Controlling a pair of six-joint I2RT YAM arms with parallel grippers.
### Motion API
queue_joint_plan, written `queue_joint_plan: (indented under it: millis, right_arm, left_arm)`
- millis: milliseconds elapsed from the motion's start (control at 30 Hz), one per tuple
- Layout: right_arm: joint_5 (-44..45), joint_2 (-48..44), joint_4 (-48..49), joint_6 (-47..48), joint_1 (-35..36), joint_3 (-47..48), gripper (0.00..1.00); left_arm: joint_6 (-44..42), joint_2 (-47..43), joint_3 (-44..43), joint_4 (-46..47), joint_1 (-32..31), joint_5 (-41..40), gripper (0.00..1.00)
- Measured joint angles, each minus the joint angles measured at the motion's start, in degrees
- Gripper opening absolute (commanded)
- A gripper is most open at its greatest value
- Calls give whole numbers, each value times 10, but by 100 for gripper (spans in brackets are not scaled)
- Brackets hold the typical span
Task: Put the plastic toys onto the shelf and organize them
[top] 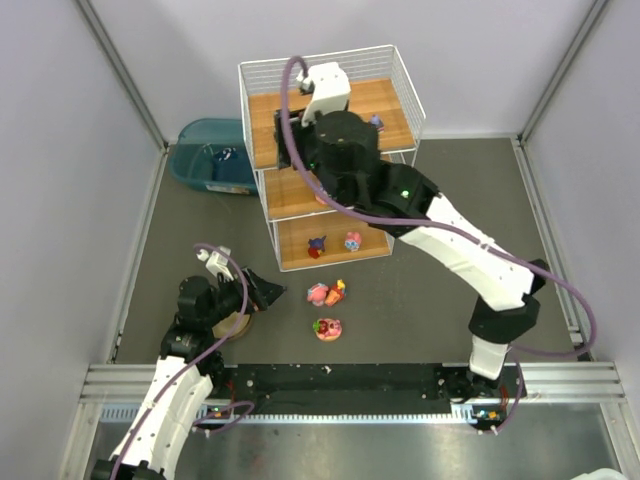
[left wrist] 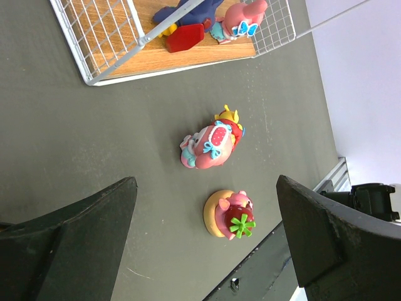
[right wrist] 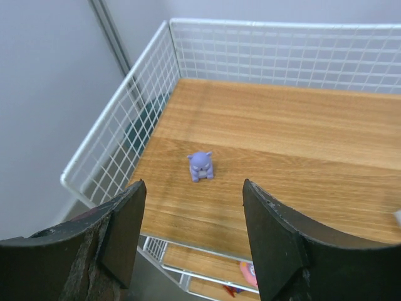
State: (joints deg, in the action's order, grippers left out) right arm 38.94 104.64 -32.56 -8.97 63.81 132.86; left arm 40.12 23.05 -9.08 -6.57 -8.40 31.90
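Dark grey tabletop: pink plastic figurine and pink-and-yellow disc toy sit loose before the white-wire wooden-board shelf, left gripper spread, empty, nearby. Right gripper spread, empty, above small purple figurine on top board.

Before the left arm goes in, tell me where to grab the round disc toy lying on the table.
Grip the disc toy by its round yellow base, across its width, coming straight down from above. It lies flat and low, and its bumpy pink-and-red top offers poor hold. The open left gripper looks wide enough, and the pink figurine beside it stands apart.
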Motion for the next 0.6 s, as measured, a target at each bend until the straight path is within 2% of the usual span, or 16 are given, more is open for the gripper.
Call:
queue_joint_plan:
  millis: [400, 600]
  right_arm:
    - [-18, -146, 65, 14, 0, -45, 64]
    - [-24, -215, 100, 43, 14, -165, 64]
  left_arm:
    - [0, 0, 0, 0, 0, 0, 99]
    - [0, 1, 0, 1, 0, 0, 99]
